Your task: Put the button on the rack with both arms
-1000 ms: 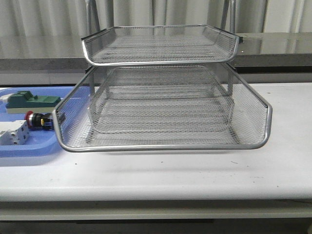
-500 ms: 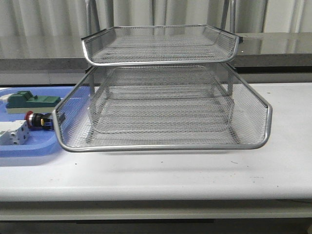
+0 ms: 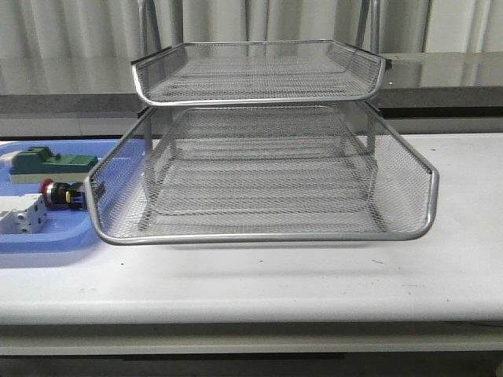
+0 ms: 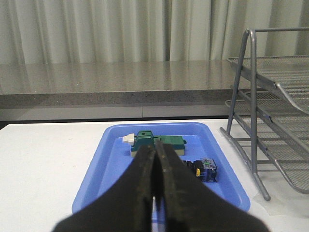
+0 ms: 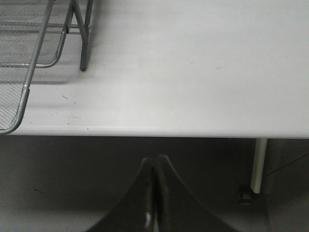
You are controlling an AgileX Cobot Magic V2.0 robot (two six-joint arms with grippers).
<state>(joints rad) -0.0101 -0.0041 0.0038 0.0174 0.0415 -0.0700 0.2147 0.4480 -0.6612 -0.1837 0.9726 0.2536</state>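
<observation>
The button (image 3: 60, 194), red head and black-yellow middle, lies on its side in the blue tray (image 3: 39, 243) at the left, just beside the rack's pulled-out tray. In the left wrist view its blue rear block (image 4: 206, 169) shows beyond my fingers. The silver wire-mesh rack (image 3: 259, 169) stands mid-table; its frame also shows in the left wrist view (image 4: 251, 121) and the right wrist view (image 5: 29, 58). My left gripper (image 4: 157, 147) is shut and empty, held short of the tray. My right gripper (image 5: 155, 159) is shut and empty, above the table's front edge. Neither arm shows in the front view.
In the blue tray a green rectangular block (image 3: 51, 163) lies behind the button and a white-grey terminal block (image 3: 22, 216) in front of it. A grey counter ledge (image 3: 63, 86) runs behind the table. A table leg (image 5: 258, 164) shows in the right wrist view.
</observation>
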